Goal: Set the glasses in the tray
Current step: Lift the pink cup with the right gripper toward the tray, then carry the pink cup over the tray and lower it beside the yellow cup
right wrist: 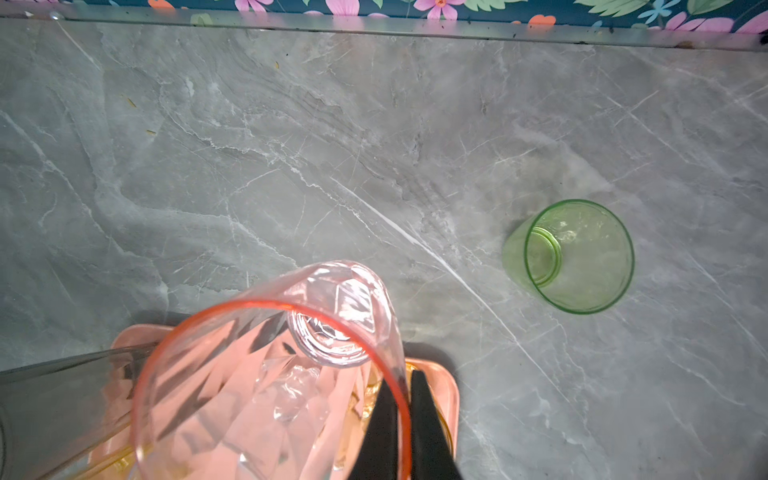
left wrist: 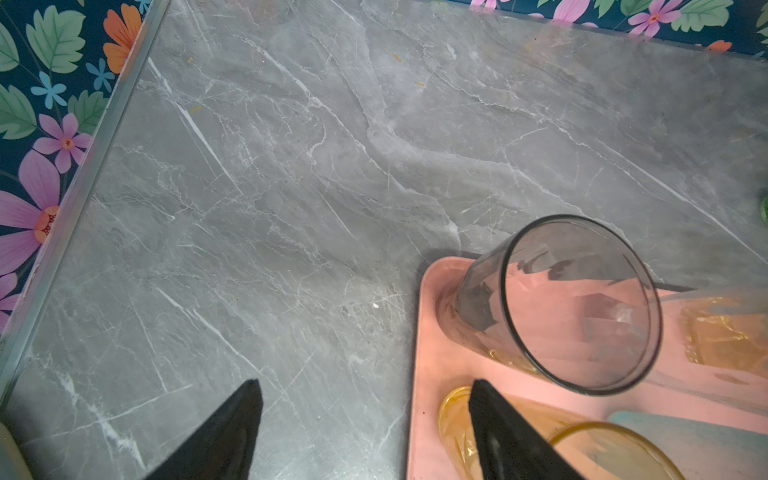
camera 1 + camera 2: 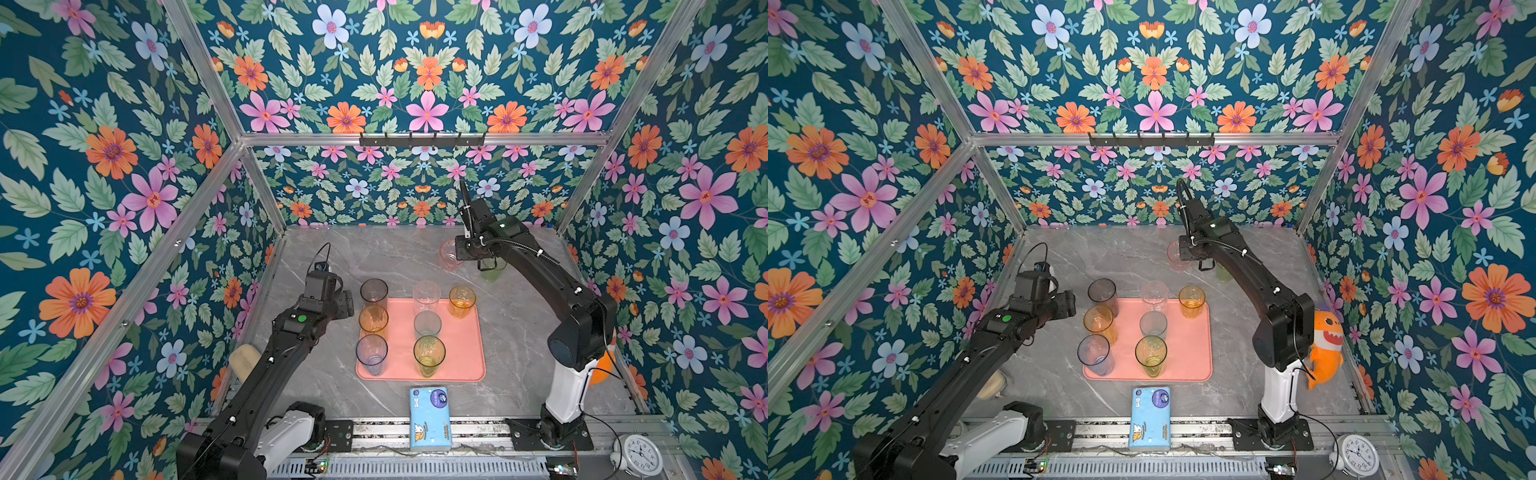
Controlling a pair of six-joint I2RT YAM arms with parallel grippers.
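The salmon-pink tray (image 3: 461,357) lies mid-table and carries several glasses upright: smoky grey (image 3: 374,292), amber (image 3: 373,319), blue-grey (image 3: 371,353), clear (image 3: 426,294), short amber (image 3: 461,301), teal (image 3: 427,323) and yellow (image 3: 429,353). My right gripper (image 1: 402,378) is shut on the rim of a pink glass (image 1: 266,374), which hangs in the air beyond the tray's far edge (image 3: 450,254). A short green glass (image 1: 577,255) stands on the table just past it. My left gripper (image 2: 365,382) is open and holds nothing, low over the tray's left edge (image 2: 428,332) beside the amber glass.
A blue tissue pack (image 3: 430,417) lies in front of the tray. A white clock (image 3: 638,455) sits at the front right corner, and an orange shark toy (image 3: 1325,349) behind the right arm. A beige object (image 3: 245,361) lies by the left wall.
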